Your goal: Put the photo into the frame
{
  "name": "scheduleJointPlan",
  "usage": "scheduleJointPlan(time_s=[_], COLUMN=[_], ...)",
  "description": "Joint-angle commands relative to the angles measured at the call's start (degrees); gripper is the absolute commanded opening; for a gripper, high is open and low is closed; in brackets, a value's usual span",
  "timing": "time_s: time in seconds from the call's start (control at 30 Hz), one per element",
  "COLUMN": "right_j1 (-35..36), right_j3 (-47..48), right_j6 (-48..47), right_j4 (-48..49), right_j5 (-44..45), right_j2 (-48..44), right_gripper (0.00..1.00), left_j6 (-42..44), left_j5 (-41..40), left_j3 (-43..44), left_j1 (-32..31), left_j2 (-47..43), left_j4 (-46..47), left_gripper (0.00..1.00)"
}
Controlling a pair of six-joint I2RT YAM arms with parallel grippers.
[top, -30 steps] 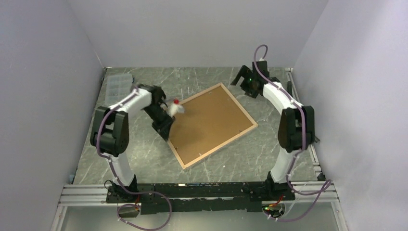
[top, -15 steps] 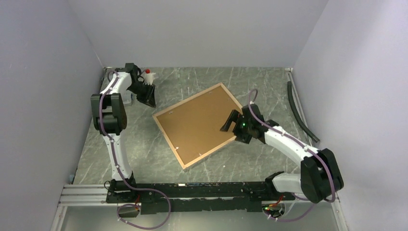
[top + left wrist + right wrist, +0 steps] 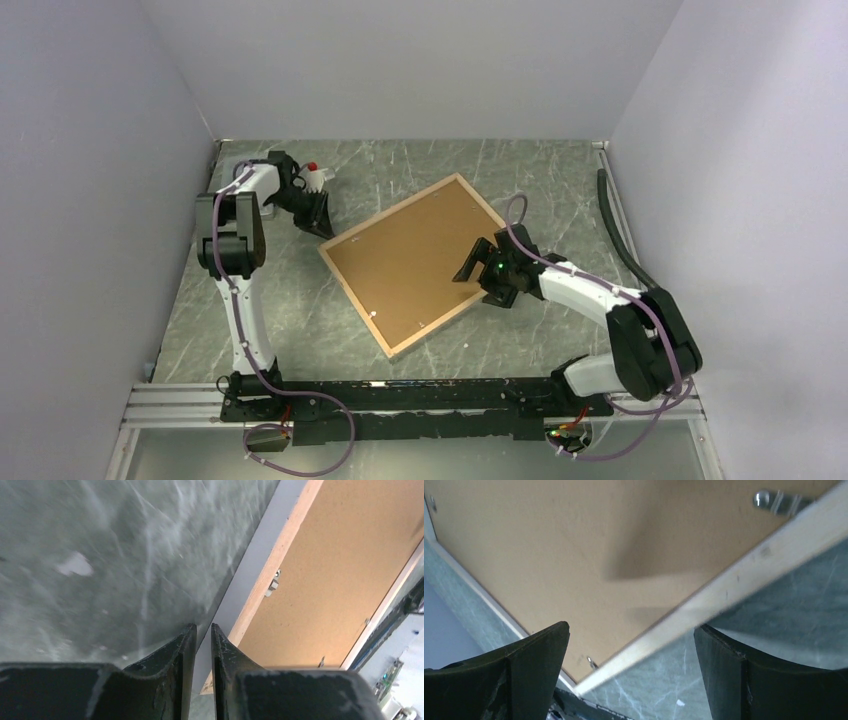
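Our right gripper (image 3: 631, 630) is hovering wide apart over the frame (image 3: 734, 590) edge; we are holding our left gripper (image 3: 203, 630) nearly closed, empty, beside its corner.

The frame (image 3: 724, 592) shows you only its back; its front lies hidden against the table (image 3: 300, 320). Both wrist views cut it off at their edges; the left wrist view blurs the table.

Pale raw wood frame (image 3: 724, 597), matt brown fibreboard backing (image 3: 415, 260), shiny metal clip (image 3: 776, 501), smooth grey marbled table (image 3: 300, 310).
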Motion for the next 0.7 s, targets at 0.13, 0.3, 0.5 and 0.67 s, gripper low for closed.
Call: scheduleJointPlan(time_s=[0.13, 0.3, 0.5, 0.67], right_j1=[-6.6, -8.5, -9.1, -8.1], right_j3=[7.4, 11.7, 16.6, 15.1], right_j6=[-6.5, -9.5, -9.9, -8.7], right_j4=[4.6, 4.6, 0.0, -1.2], right_j5=[0.6, 0.0, 4.5, 9.3], right_j2=[5.8, 9.8, 10.6, 2.8], right_gripper=[1.0, 1.0, 1.0, 0.99], left_j6=[11.1, 14.4, 12.5, 9.8], left_j5=[0.6, 0.7, -0.2, 1.6], left_j3=[-16.4, -23.5, -25.5, -21.2], left_j1=[-0.7, -1.1, -0.5, 3.0], left_j2=[-10.5, -14.5, -17.5, -19.6], left_j4=[-4.0, -4.7, -5.2, -7.7], left_gripper=[0.23, 0.23, 0.22, 0.24])
